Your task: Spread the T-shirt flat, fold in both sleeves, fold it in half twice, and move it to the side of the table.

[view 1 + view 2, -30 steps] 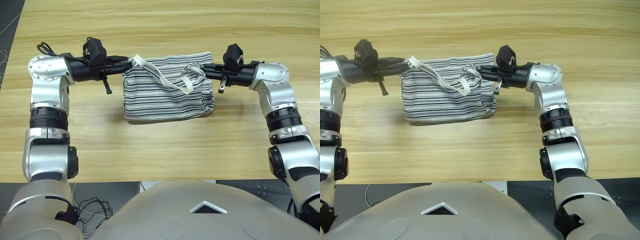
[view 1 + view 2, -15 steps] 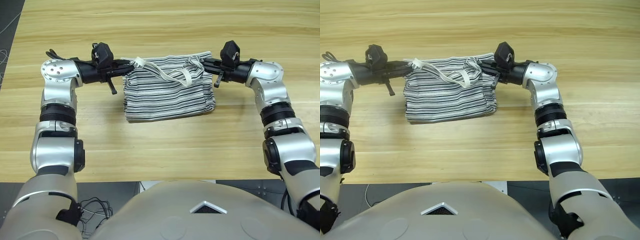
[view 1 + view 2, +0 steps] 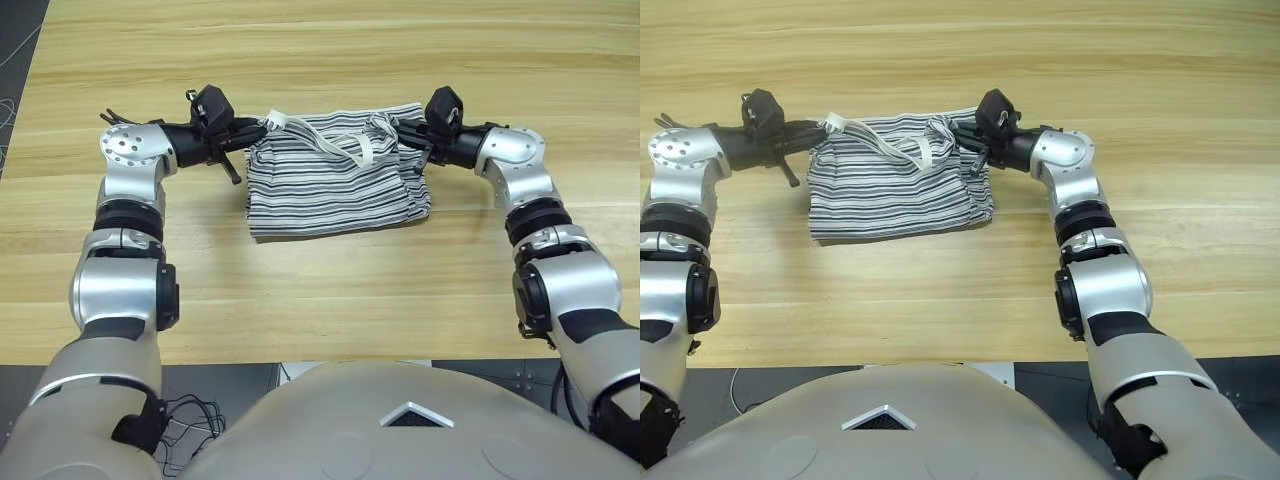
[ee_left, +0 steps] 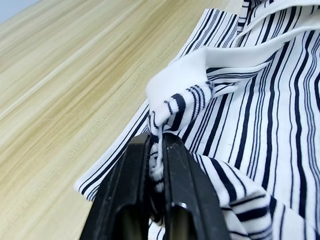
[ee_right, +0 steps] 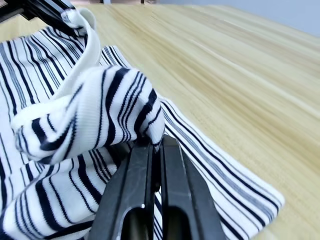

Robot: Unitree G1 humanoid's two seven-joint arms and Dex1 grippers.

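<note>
A black-and-white striped T-shirt (image 3: 330, 185) lies folded into a small rectangle in the middle of the wooden table (image 3: 320, 290). My left gripper (image 3: 252, 130) is shut on the cloth at the far left corner, next to the white neckband (image 3: 330, 145). In the left wrist view the fingers (image 4: 137, 195) pinch a bunched bit of striped fabric (image 4: 175, 102). My right gripper (image 3: 402, 130) is shut on the far right corner. Its fingers (image 5: 135, 200) clamp a rolled lump of shirt (image 5: 95, 115). Both held corners are lifted a little off the pile.
The table's near edge (image 3: 300, 358) runs just in front of me, with dark floor and cables (image 3: 180, 410) below it. Bare wood extends beyond the shirt and to both sides.
Both grippers have drawn inward toward each other and slightly farther from me, still holding the shirt's far corners. The shirt's top edge is about as wide as before, and both elbows have swung in.
</note>
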